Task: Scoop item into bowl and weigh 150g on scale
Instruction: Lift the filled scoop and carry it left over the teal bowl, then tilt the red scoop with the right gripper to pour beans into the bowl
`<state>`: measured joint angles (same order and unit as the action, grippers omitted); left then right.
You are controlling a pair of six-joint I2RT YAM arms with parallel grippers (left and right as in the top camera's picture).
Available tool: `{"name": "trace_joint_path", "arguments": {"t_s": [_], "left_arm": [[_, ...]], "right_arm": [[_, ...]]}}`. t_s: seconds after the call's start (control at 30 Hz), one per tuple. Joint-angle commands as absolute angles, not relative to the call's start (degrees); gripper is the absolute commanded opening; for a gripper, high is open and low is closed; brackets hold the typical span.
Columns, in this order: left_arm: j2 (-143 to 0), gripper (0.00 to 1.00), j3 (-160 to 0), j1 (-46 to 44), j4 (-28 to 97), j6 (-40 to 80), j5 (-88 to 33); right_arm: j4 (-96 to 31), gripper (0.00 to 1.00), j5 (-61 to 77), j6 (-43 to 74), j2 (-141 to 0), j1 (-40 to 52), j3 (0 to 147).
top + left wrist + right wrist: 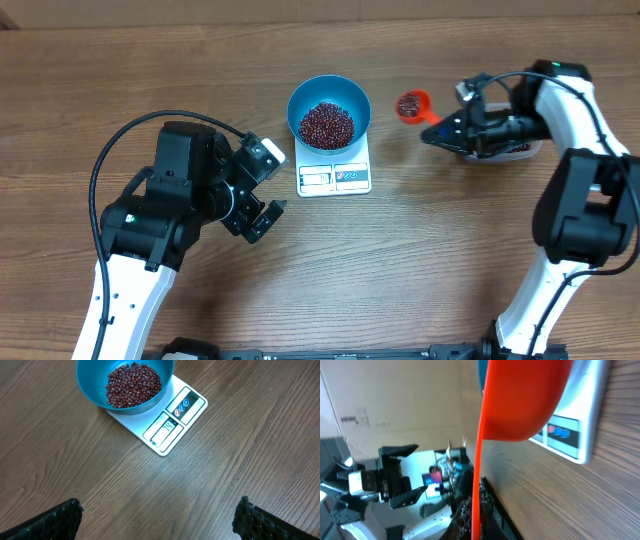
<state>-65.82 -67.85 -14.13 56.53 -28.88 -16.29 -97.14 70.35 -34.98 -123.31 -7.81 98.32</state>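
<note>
Overhead, the wood-grain table [450,250] runs up to a pale beige wall [200,10] along the far edge. Near the middle, the blue bowl [296,110] sits on the white scale [335,178], covering its rear part. A heap of beans [327,124] lies in the bowl. My left arm bends in from the near left, and my left gripper [272,185] hangs over bare wood just left of the scale, jaws spread as wide as they go and holding nothing. My right arm reaches in from the right. My right gripper [440,130] is clamped on the handle of an orange scoop [411,105], which is loaded with beans and held right of the bowl, apart from it. A clear tub [527,150] shows under that wrist.
</note>
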Motion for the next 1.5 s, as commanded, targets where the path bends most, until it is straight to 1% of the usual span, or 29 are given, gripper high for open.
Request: {"name": "trace_joint_path", "arguments": {"t_s": [0.0,0.2,0.4,0.57,0.77,0.9,1.0,1.3,1.47], "left_arm": [[-66.0,1.00,-69.2,-13.9,56.3,-28.3,-16.3],[-66.0,1.00,-69.2,-13.9,56.3,-28.3,-16.3],[-66.0,1.00,-69.2,-13.9,56.3,-28.3,-16.3],[-66.0,1.00,-69.2,-13.9,56.3,-28.3,-16.3],[-66.0,1.00,-69.2,-13.9,56.3,-28.3,-16.3],[-66.0,1.00,-69.2,-13.9,56.3,-28.3,-16.3],[-66.0,1.00,-69.2,-13.9,56.3,-28.3,-16.3],[-66.0,1.00,-69.2,-13.9,56.3,-28.3,-16.3],[-66.0,1.00,-69.2,-13.9,56.3,-28.3,-16.3]], "right_arm": [[-97.1,0.04,74.1,-35.9,-122.7,-4.4,101.2],[-95.3,0.04,74.9,-34.8,-122.7,0.9,103.0],[-83.6,0.04,72.7,-22.8,-122.7,5.7,103.0],[-77.1,0.04,64.3,-17.7,-122.7,9.0,103.4],[-78.4,0.04,53.8,-17.4,-122.7,12.7,108.0],[-78.8,0.04,41.5,-12.1,-122.7,15.1,112.4],[-79.6,0.04,34.1,-10.4,-122.7,16.9,114.8],[-80.0,0.04,20.3,-8.8,-122.7,21.7,116.0],[-80.0,0.04,17.5,-8.8,-122.7,23.1,116.0]]}}
